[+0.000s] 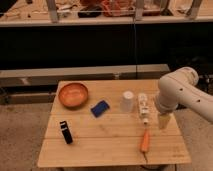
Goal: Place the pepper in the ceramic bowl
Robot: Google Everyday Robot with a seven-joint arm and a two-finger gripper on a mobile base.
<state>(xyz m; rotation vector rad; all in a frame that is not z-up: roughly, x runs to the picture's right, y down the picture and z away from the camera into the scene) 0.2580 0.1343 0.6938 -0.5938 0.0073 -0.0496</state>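
Note:
The pepper (145,141) is small, orange-red and tapered, lying near the front right of the wooden table (110,142). The ceramic bowl (73,94), round and glossy orange-brown, sits at the table's back left corner, far from the pepper. My gripper (164,122) hangs from the white arm (176,92) over the table's right side, just above and to the right of the pepper, not touching it.
A white translucent cup (127,101) and a white bottle (144,108) lying on its side are at the right centre. A blue object (100,108) lies mid-table and a black object (66,132) sits at the front left. Dark shelving stands behind.

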